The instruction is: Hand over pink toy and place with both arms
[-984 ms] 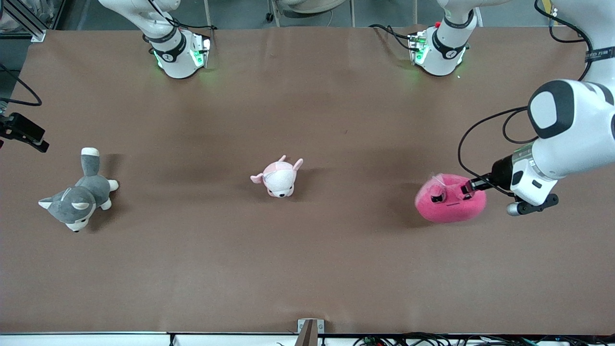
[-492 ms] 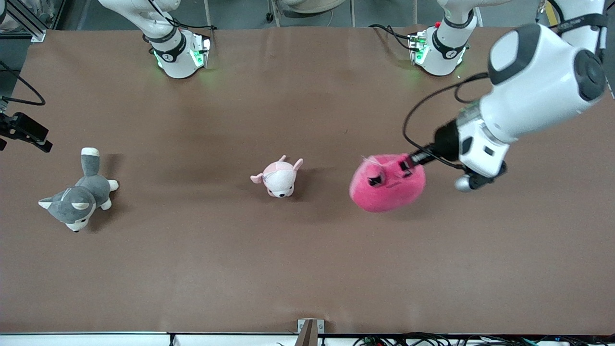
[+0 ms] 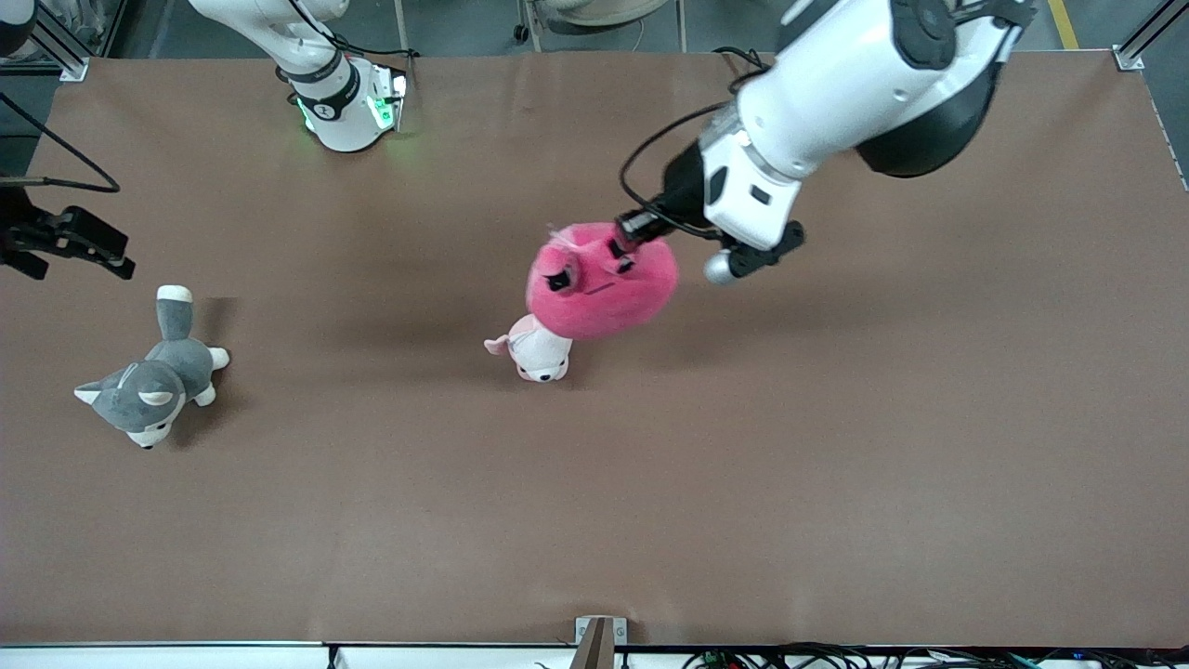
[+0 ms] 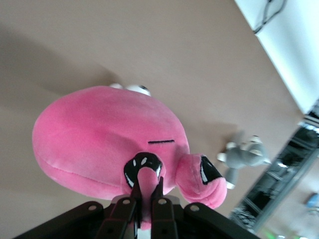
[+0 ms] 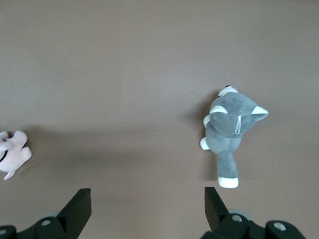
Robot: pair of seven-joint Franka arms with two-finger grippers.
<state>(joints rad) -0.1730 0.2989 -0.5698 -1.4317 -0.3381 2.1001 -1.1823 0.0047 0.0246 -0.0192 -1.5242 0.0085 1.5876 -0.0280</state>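
The pink toy [image 3: 599, 288], a round hot-pink plush with dark angry eyes, hangs in the air over the middle of the table. My left gripper [image 3: 624, 243] is shut on a small pink flap at its top. In the left wrist view the toy [image 4: 99, 139] hangs just past the closed left gripper [image 4: 147, 185], which pinches that flap. My right gripper [image 3: 88, 249] is up at the right arm's end of the table, above the grey dog, open and empty; it also shows in the right wrist view [image 5: 147, 199].
A small pale pink-and-white plush animal [image 3: 539, 355] lies on the table, partly covered in the front view by the held toy. A grey-and-white plush dog [image 3: 149, 381] lies near the right arm's end. Brown table mat [image 3: 836, 465] spreads all round.
My left arm has lifted the pink toy and carried it from the left arm's end to over the table's middle. My right gripper has shifted slightly inward over the table.
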